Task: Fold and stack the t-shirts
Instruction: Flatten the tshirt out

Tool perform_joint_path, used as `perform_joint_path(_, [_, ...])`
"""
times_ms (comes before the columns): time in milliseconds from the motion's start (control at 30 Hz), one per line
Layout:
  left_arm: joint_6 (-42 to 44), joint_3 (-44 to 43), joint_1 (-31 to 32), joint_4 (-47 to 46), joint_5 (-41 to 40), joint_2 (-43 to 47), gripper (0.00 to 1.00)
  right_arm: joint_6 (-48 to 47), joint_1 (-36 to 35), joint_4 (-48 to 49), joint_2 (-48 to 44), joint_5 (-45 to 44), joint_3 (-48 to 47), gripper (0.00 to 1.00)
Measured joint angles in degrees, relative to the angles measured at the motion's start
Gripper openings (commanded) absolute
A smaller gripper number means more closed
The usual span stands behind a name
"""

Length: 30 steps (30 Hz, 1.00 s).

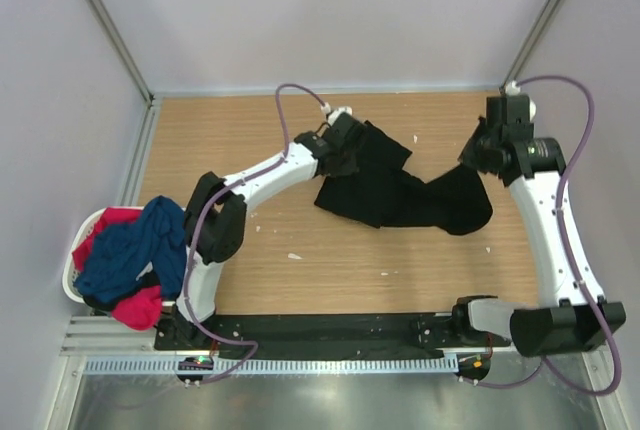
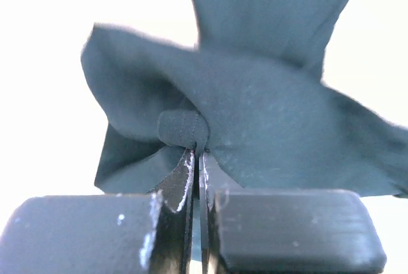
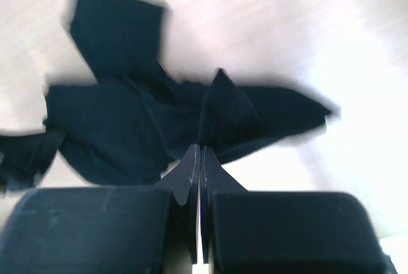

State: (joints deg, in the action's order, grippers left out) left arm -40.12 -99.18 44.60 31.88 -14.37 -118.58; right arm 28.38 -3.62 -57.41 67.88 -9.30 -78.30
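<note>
While the black t-shirt [image 1: 400, 200] stretches near the surface's [image 1: 330, 270] far edge, left end effector [image 1: 350, 148] pinching it, right end effector [image 1: 478, 162] too.

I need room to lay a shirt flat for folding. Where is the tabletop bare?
Bare wood lies between the black t-shirt and the arms' base rail, and at the far-left corner. The middle-back is crowded: left gripper and right gripper pinch the shirt there. The basket is full.
</note>
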Motion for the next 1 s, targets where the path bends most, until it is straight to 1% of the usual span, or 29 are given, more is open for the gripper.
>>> perform_joint_path(67, [1.22, -3.65, -1.60, 1.77, -0.35, 1.90, 0.00, -0.70, 0.00, 1.88, 5.11, 0.00, -7.30, 0.01])
perform_joint_path(133, [2.27, -7.02, -4.52, 3.06, -0.50, 4.98, 0.00, -1.92, 0.00, 3.15, 10.88, 0.24, -16.70, 0.01])
perform_joint_path(200, [3.41, -9.49, -8.22, 3.13, -0.61, 8.79, 0.00, -3.65, 0.02, 3.17, 17.18, 0.61, -29.05, 0.01])
perform_joint_path(233, [4.39, -11.02, -10.45, 2.91, -0.70, 11.17, 0.00, -4.68, 0.02, 4.50, 20.98, 0.79, -36.87, 0.01])
perform_joint_path(267, [4.98, -12.13, -12.22, 2.43, -0.98, 13.05, 0.00, -5.46, 0.02, 6.10, 23.30, 0.81, -42.18, 0.01])
perform_joint_path(300, [5.77, -13.70, -13.75, 2.51, -1.33, 14.43, 0.00, -6.12, 0.04, 5.64, 26.01, 0.76, -48.41, 0.01])
perform_joint_path(367, [7.78, -19.50, -16.00, 2.56, -2.03, 15.74, 0.01, -7.41, 0.04, 6.97, 30.36, 0.74, -59.19, 0.01])
perform_joint_path(400, [8.79, -22.60, -16.48, 2.05, -2.14, 16.04, 0.00, -8.09, 0.04, 7.98, 31.80, 0.87, -63.45, 0.01])
perform_joint_path(467, [11.15, -27.91, -16.57, 1.57, -2.12, 16.61, 0.00, -9.25, 0.09, 10.10, 31.80, 1.07, -65.94, 0.01])
perform_joint_path(533, [13.88, -29.53, -16.06, 0.44, -1.97, 18.34, 0.00, -10.97, 0.11, 13.79, 28.37, 1.53, -62.82, 0.01])
perform_joint_path(567, [15.06, -28.81, -15.85, 0.07, -1.97, 19.87, 0.01, -11.63, 0.11, 14.73, 26.49, 1.64, -60.85, 0.01])
perform_joint_path(667, [16.57, -22.84, -15.43, -0.20, -1.90, 25.64, 0.00, -13.31, 0.11, 16.63, 18.99, 2.54, -53.05, 0.01])
perform_joint_path(733, [16.33, -14.84, -15.43, -0.50, -1.70, 31.15, 0.00, -13.53, 0.11, 16.24, 14.56, 4.59, -48.76, 0.01])
perform_joint_path(800, [14.67, -3.54, -15.47, -1.36, -1.46, 38.12, 0.00, -13.22, 0.17, 17.16, 7.08, 7.89, -39.17, 0.01])
perform_joint_path(867, [11.82, 9.79, -15.45, 0.26, -0.85, 46.58, 0.00, -12.02, 0.24, 17.25, -0.33, 10.40, -28.09, 0.01])
perform_joint_path(1000, [5.88, 29.57, -14.60, 2.69, 1.84, 59.45, 0.00, -7.52, 0.26, 10.80, -14.12, 11.54, -5.49, 0.01])
